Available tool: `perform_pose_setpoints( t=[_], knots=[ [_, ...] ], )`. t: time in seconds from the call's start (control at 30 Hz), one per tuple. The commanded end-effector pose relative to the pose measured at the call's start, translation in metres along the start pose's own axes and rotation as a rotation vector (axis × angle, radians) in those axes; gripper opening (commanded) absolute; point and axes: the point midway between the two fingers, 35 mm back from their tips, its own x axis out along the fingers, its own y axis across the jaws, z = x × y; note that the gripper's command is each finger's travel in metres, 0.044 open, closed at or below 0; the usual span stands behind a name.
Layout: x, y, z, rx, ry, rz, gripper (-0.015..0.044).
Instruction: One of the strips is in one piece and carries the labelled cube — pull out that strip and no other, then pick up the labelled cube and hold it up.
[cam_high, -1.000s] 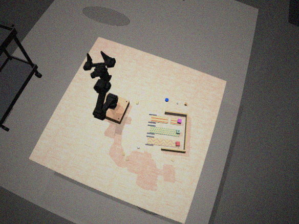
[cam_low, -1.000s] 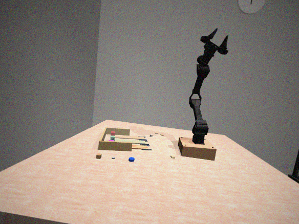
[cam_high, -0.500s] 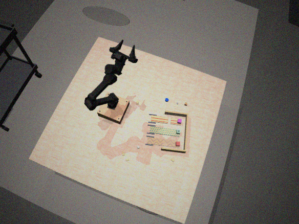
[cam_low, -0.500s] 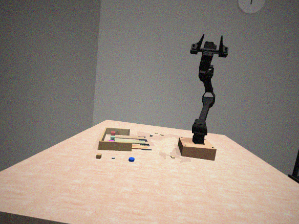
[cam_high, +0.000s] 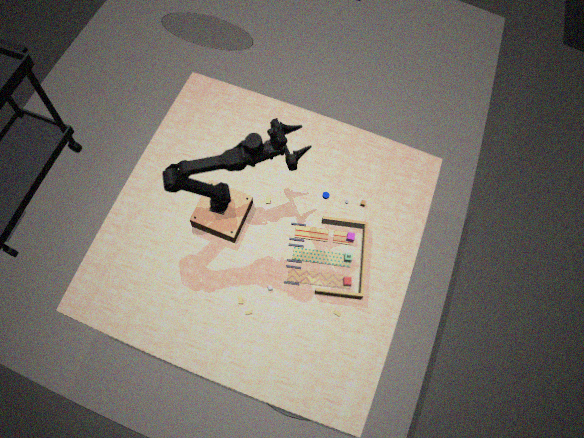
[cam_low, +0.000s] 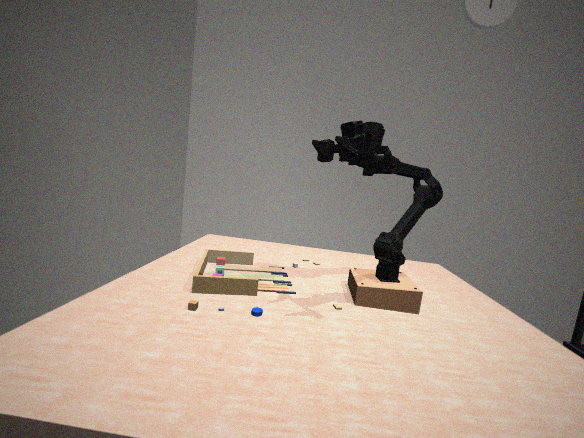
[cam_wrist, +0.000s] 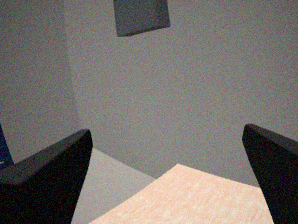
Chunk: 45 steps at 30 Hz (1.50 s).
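Observation:
A wooden three-sided tray (cam_high: 362, 255) (cam_low: 225, 286) holds three strips. An orange striped strip (cam_high: 311, 233) carries a magenta cube (cam_high: 350, 236) (cam_low: 217, 275) and seems to have a break near that cube. A green dotted strip (cam_high: 320, 257) carries a green cube (cam_high: 347, 257) (cam_low: 219, 270). A zigzag strip (cam_high: 312, 278) carries a red cube (cam_high: 347, 281) (cam_low: 220, 260). The cubes are too small for me to see any label. My gripper (cam_high: 305, 137) (cam_low: 322, 150) (cam_wrist: 169, 136) is open and empty. It hangs high in the air, well above the table and short of the tray.
A blue disc (cam_high: 326, 195) (cam_low: 257, 311), a tan cube (cam_high: 363, 203) (cam_low: 193, 305) and small scraps (cam_high: 240, 300) lie on the table around the tray. The arm stands on a wooden base (cam_high: 240, 220) (cam_low: 385, 297). A black rack (cam_high: 30, 125) stands off the table's left side.

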Motion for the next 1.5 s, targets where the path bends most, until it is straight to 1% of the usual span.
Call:
perform_pose_setpoints(
  t=[0.0,0.1,0.23,0.37,0.5,0.57,1.07,1.17,1.47],
  knots=[
    [0.001,-0.042,-0.043,-0.008,0.122,-0.15,0.04],
    [-0.008,-0.08,-0.08,-0.004,0.228,-0.283,0.04],
    [-0.032,-0.128,-0.128,0.015,0.368,-0.46,0.04],
    [-0.069,-0.169,-0.173,0.052,0.508,-0.633,0.04],
    [-0.114,-0.198,-0.213,0.104,0.641,-0.793,0.04],
    [-0.122,-0.202,-0.22,0.115,0.663,-0.82,0.04],
    [-0.122,-0.202,-0.22,0.115,0.663,-0.82,0.04],
    [-0.119,-0.209,-0.223,0.12,0.731,-0.815,0.0321],
    [-0.104,-0.249,-0.257,0.172,1.145,-0.734,0.0085]
  ],
)
